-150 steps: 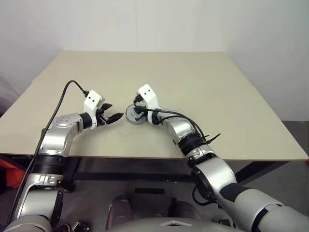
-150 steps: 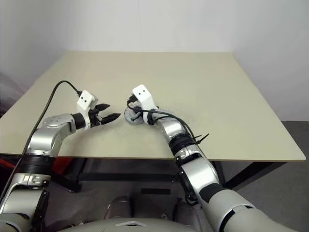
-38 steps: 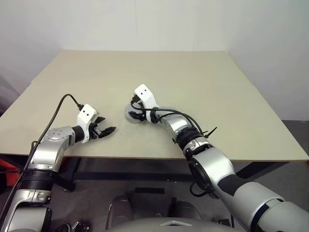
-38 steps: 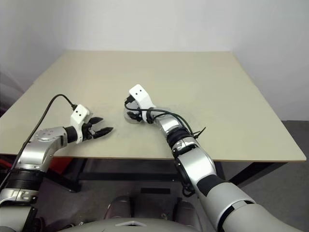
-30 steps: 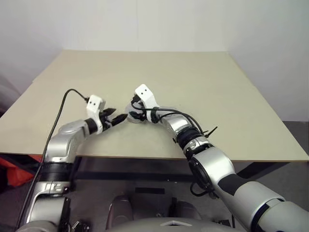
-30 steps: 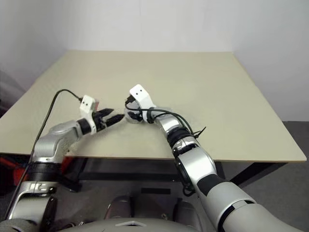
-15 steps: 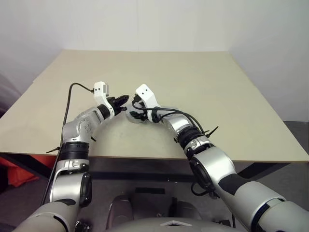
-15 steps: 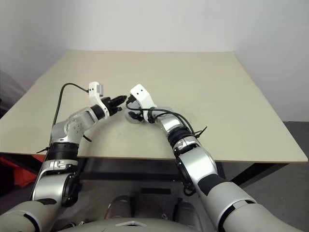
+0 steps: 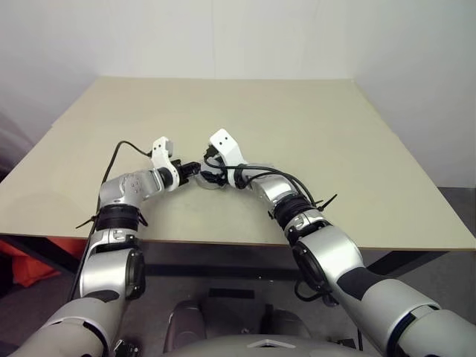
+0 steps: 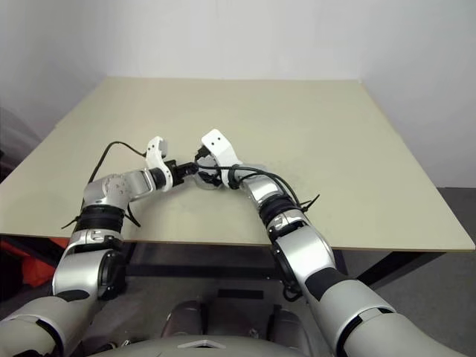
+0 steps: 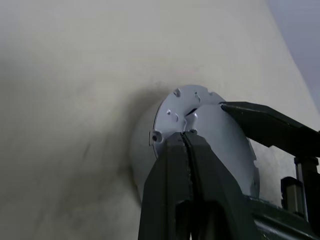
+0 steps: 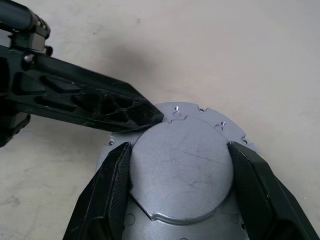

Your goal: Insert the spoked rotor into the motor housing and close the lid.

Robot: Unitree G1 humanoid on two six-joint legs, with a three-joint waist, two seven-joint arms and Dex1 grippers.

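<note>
Grey lid [image 12: 182,172] on the desk [image 9: 312,141]: we log our right pincer [image 12: 182,192] straddling its raised centre, fingers touching; our left pincer [image 11: 186,150], clenched empty, tip meets the lid's rim.

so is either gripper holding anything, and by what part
The right gripper clasps the round pale grey lid by its raised centre. The shut left gripper only touches the rim.

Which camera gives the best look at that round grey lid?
The right wrist view: the lid is close up, face on. The left wrist view shows it partly behind claw fingers; the eye views show a small sliver.
</note>
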